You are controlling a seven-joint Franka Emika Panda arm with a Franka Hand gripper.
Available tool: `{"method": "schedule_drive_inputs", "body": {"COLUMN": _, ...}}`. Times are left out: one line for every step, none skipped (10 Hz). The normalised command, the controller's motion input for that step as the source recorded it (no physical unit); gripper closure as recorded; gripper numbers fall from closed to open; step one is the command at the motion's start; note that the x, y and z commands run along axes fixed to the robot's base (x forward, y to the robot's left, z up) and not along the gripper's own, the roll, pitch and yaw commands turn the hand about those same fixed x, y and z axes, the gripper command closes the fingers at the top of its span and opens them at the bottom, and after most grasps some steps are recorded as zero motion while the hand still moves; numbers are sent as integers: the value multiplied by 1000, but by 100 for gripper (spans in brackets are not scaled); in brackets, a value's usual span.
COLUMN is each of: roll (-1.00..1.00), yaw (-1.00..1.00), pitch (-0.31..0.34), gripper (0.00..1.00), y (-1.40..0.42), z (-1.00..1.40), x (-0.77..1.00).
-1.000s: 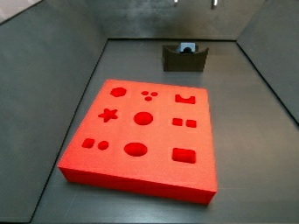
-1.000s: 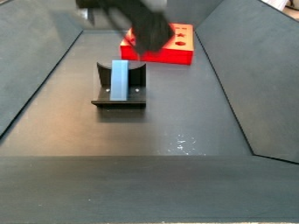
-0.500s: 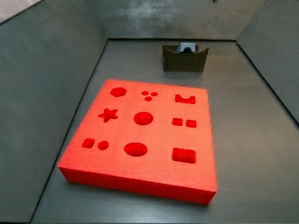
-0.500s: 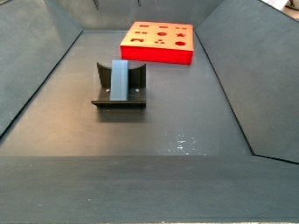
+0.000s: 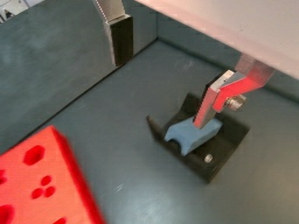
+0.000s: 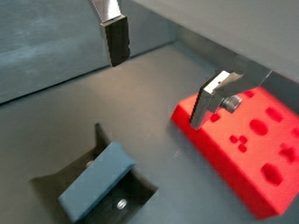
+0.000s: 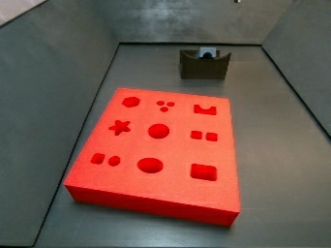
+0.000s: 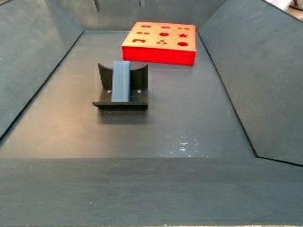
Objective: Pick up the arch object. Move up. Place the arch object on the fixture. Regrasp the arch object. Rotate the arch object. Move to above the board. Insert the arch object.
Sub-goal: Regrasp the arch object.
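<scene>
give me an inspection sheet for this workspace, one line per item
surface: dark grey floor, bare apart from the job's things.
arch object: pale blue-grey arch object rests in the fixture, also seen in both wrist views.
board: red board lies flat, cutouts all unfilled.
clutter: nothing seen.
gripper: the gripper shows mainly in the wrist views, above the floor, fingers apart, nothing between them; just the fingertips at the top edge of both side views.
cables: nothing seen.
surroundings: grey walls enclose the floor on its sides.
</scene>
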Motion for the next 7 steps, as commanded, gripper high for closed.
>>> {"method": "schedule_drive_inputs", "body": {"roll": 1000, "yaw": 24, "pitch": 7, "gripper": 0, "y": -19, "z": 5, "x": -15}}
{"method": "schedule_drive_inputs", "body": {"roll": 1000, "yaw": 24, "pitch": 6, "gripper": 0, "y": -18, "z": 5, "x": -17}}
{"method": "schedule_drive_inputs", "body": {"roll": 1000, "yaw": 26, "pitch": 8, "gripper": 0, "y": -17, "z": 8, "x": -19}}
{"method": "schedule_drive_inputs", "body": {"roll": 1000, "yaw": 27, "pitch": 11, "gripper": 0, "y": -12, "z": 13, "x": -15}}
{"method": "schedule_drive_inputs", "body": {"roll": 1000, "yaw": 29, "pitch": 16, "gripper": 0, "y": -21, "z": 12, "x": 0}}
{"method": "schedule_drive_inputs", "body": {"roll": 1000, "yaw": 30, "pitch": 19, "gripper": 0, "y": -20, "z": 4, "x": 9}}
{"method": "schedule_drive_inputs", "body": {"roll": 1000, "yaw": 33, "pitch": 33, "gripper": 0, "y": -23, "z": -6, "x": 35}}
